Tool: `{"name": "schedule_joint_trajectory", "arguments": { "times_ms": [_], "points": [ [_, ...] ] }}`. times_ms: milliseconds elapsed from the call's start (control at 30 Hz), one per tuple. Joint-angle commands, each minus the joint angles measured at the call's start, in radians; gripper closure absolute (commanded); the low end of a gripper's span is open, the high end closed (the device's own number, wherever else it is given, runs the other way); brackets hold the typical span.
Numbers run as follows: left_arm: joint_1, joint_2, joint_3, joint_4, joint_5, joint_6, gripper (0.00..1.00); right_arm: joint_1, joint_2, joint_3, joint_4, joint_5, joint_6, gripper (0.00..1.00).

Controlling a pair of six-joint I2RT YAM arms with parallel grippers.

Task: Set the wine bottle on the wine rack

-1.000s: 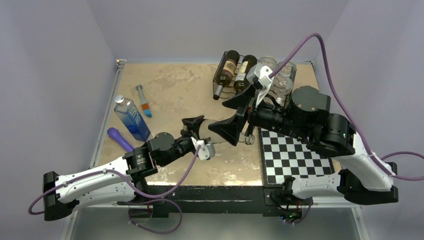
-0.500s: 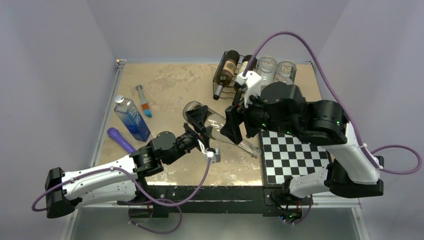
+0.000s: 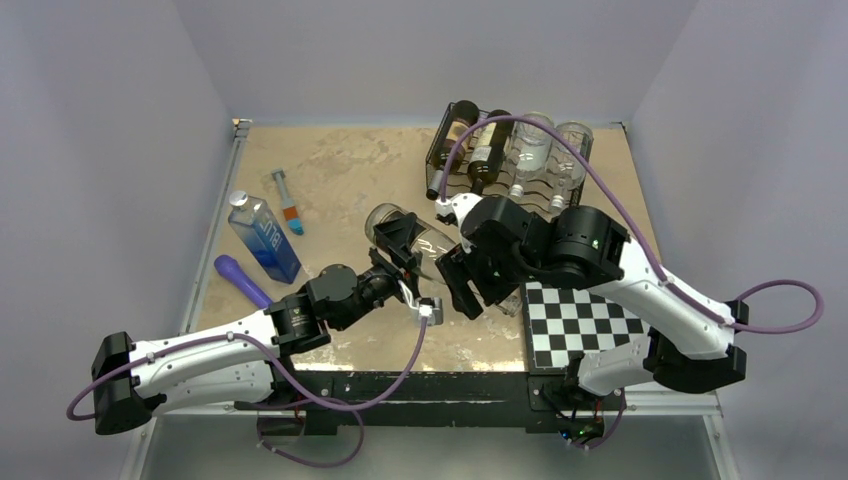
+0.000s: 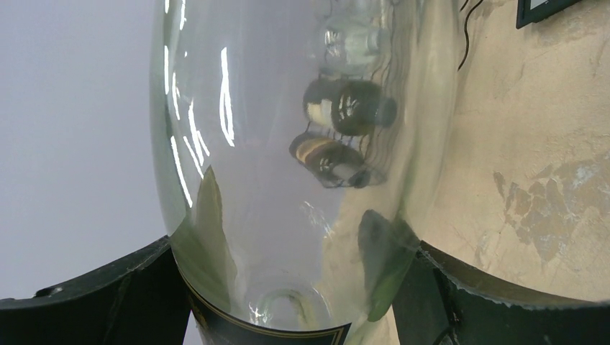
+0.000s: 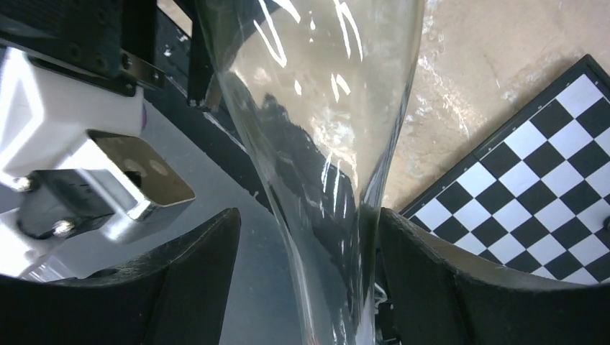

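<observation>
A clear glass wine bottle (image 3: 425,238) lies slanted above the table, base toward the back left and neck toward the chessboard. My left gripper (image 3: 400,255) holds its body, jaws wide; in the left wrist view both fingers press the glass (image 4: 288,144) around the gripper (image 4: 295,244). My right gripper (image 3: 462,285) is open around the narrowing neck end (image 5: 324,108); in its wrist view (image 5: 309,215) the right finger touches the glass and the left stands apart. The black wire wine rack (image 3: 510,160) stands at the back with two dark and two clear bottles.
A black-and-white chessboard (image 3: 590,320) lies at the front right, also in the right wrist view (image 5: 547,165). A blue water bottle (image 3: 265,238), a purple object (image 3: 240,278) and a small tube (image 3: 288,202) lie at the left. Purple cables arc over the rack.
My right arm has swung from the rack down and forward, bringing its open gripper around the bottle's neck end. My left gripper keeps hold of the bottle, now raised and slanted.
</observation>
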Motion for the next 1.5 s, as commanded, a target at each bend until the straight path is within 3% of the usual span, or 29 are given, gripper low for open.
{"name": "schedule_joint_trajectory", "arguments": {
  "times_ms": [0, 133, 367, 700, 767, 867, 933, 1100, 1133, 1200, 1267, 1467],
  "points": [
    [0.003, -0.032, 0.028, 0.259, -0.023, 0.008, 1.00, -0.003, -0.007, -0.043, 0.038, -0.022, 0.024, 0.29],
    [0.005, -0.032, 0.086, 0.132, -0.043, -0.060, 1.00, -0.003, 0.007, -0.067, 0.063, -0.012, 0.028, 0.37],
    [0.013, -0.032, 0.096, 0.125, -0.063, -0.075, 1.00, -0.003, 0.014, -0.085, 0.076, 0.000, 0.036, 0.47],
    [0.029, -0.021, 0.141, 0.101, -0.096, -0.175, 1.00, -0.003, 0.015, -0.116, 0.095, 0.021, 0.056, 0.49],
    [0.032, -0.019, 0.145, 0.095, -0.096, -0.189, 1.00, -0.003, 0.014, -0.121, 0.096, 0.027, 0.060, 0.60],
    [0.036, -0.018, 0.141, 0.093, -0.097, -0.199, 1.00, -0.003, 0.014, -0.122, 0.097, 0.037, 0.061, 0.88],
    [0.037, -0.018, 0.141, 0.090, -0.096, -0.205, 1.00, -0.003, 0.014, -0.122, 0.095, 0.050, 0.061, 1.00],
    [0.037, -0.011, 0.144, 0.084, -0.111, -0.219, 1.00, -0.003, 0.009, -0.114, 0.094, 0.089, 0.074, 1.00],
    [0.037, -0.011, 0.146, 0.067, -0.108, -0.224, 0.90, -0.003, 0.006, -0.111, 0.094, 0.104, 0.077, 1.00],
    [0.037, -0.018, 0.147, -0.007, -0.070, -0.251, 0.32, -0.003, 0.000, -0.100, 0.089, 0.145, 0.091, 1.00],
    [0.037, -0.029, 0.139, -0.056, -0.029, -0.281, 0.02, -0.003, -0.012, -0.098, 0.094, 0.188, 0.111, 1.00],
    [0.037, -0.055, 0.071, -0.138, 0.079, -0.277, 0.01, -0.008, -0.041, -0.099, 0.095, 0.315, 0.163, 1.00]
  ]
}}
